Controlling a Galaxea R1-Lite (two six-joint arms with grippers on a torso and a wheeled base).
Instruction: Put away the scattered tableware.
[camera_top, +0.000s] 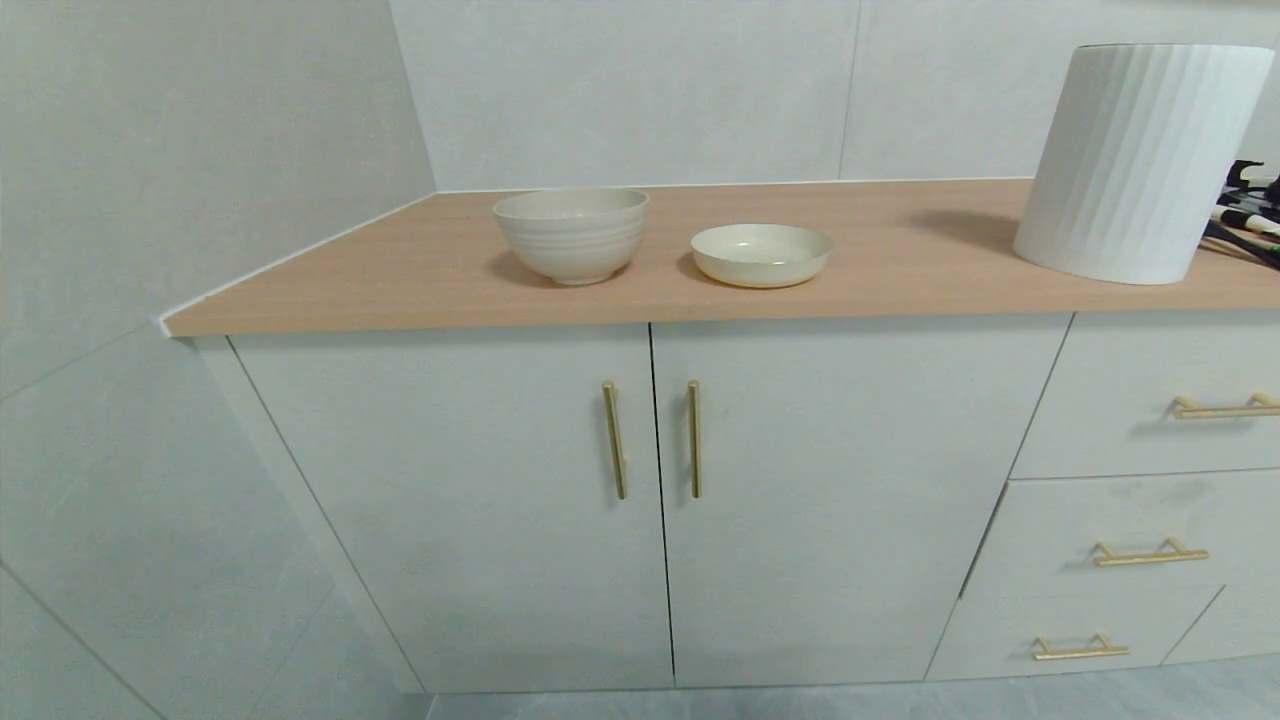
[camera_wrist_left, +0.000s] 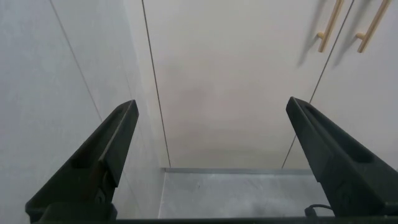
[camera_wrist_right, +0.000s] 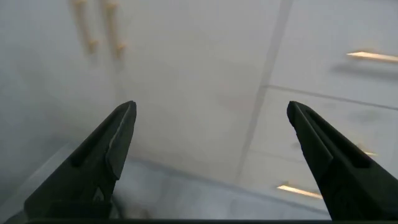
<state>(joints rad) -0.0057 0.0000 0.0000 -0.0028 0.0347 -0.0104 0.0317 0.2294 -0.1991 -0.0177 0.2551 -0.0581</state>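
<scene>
Head view showed a bowl (camera_top: 571, 235) on the counter (camera_top: 900, 262) near its front edge, toward the left end. A shallow dish (camera_top: 762, 254) sat just beside it on the right, not touching. A white ribbed container (camera_top: 1140, 160) stood by the right end. My left gripper (camera_wrist_left: 211, 104) and right gripper (camera_wrist_right: 211, 106) faced the cupboard doors (camera_top: 450, 500), jaws wide apart, holding nothing.
</scene>
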